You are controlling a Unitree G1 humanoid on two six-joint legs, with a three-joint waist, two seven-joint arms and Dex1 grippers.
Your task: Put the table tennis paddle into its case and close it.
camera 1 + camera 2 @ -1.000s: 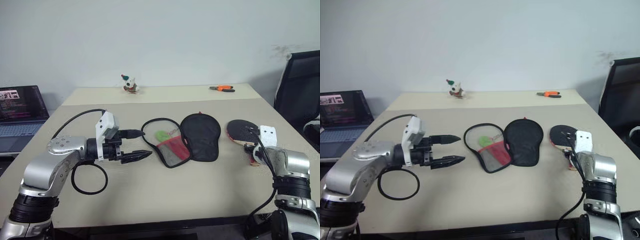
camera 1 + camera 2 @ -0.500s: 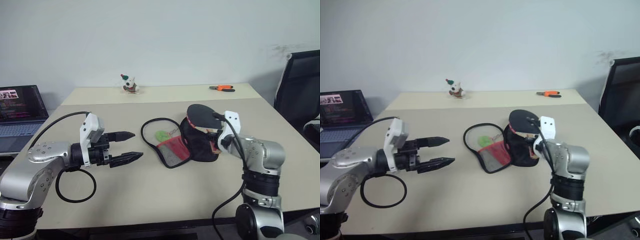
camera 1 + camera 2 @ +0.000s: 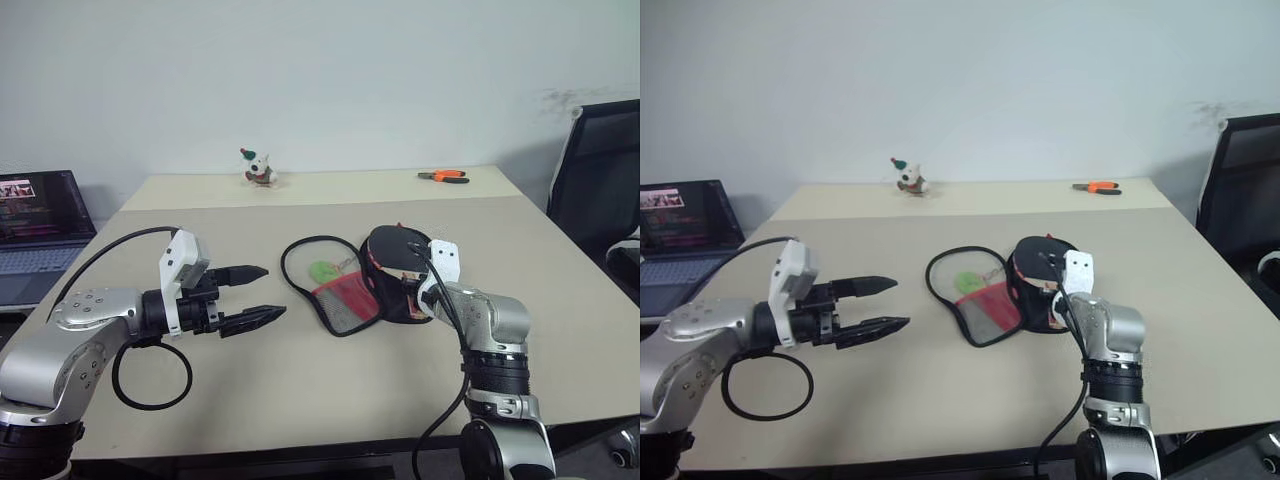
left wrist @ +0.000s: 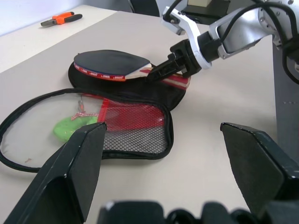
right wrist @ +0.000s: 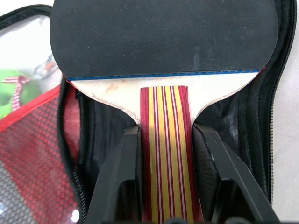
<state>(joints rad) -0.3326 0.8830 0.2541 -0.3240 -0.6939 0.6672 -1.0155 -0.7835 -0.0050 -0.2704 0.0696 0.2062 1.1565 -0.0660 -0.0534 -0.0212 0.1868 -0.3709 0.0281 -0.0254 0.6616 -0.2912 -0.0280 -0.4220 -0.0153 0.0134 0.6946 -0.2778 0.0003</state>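
The table tennis paddle [image 5: 163, 37], black rubber face and striped wooden handle, hangs low over the black half of the open case [image 3: 335, 300]. My right gripper [image 5: 166, 135] is shut on the paddle's handle, one finger on each side. The case lies unzipped and spread flat at the table's middle, with its red mesh pocket [image 4: 135, 121] and green tag [image 4: 72, 128] facing up. The paddle's head [image 4: 112, 63] points toward the case's round end. Whether it touches the fabric I cannot tell. To the left of the case, my left gripper [image 3: 268, 292] hovers open with nothing between its fingers.
A small toy figure [image 3: 260, 168] and orange-handled pliers [image 3: 445, 177] sit at the table's far edge. A laptop [image 3: 40, 215] stands off to the left, a black chair [image 3: 600, 180] to the right. A black cable loop [image 3: 150, 370] hangs under my left arm.
My right arm swung left with the paddle, from the table's right side to above the case, then lowered it. The left gripper drew back slightly and stayed open.
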